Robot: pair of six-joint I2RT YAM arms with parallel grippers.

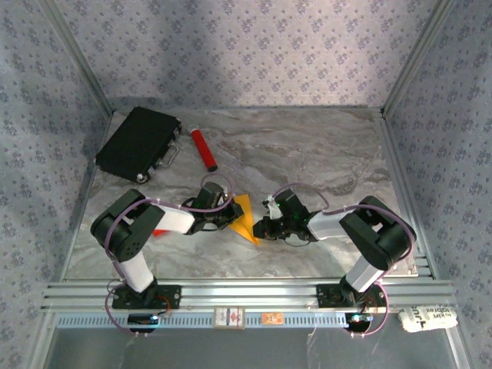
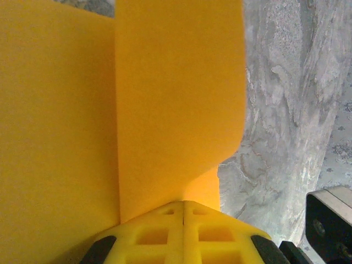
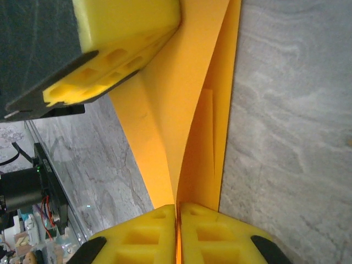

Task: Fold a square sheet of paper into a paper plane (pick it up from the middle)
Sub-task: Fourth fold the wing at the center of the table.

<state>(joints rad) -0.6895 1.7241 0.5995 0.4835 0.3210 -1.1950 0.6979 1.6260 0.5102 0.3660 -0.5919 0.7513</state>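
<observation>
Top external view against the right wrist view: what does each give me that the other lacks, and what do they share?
Top external adds the wider scene: the black case and red cylinder at the far left. Right wrist adds close detail: the right gripper shut on the edge of the orange paper, its folded layers fanning apart. Shared: the orange paper held between the right gripper and the left gripper.

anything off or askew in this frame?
Nothing damaged or spilled. The black case lies skewed in the far-left corner. The paper sheet is held by the left gripper and right gripper, bowed but untorn.
</observation>
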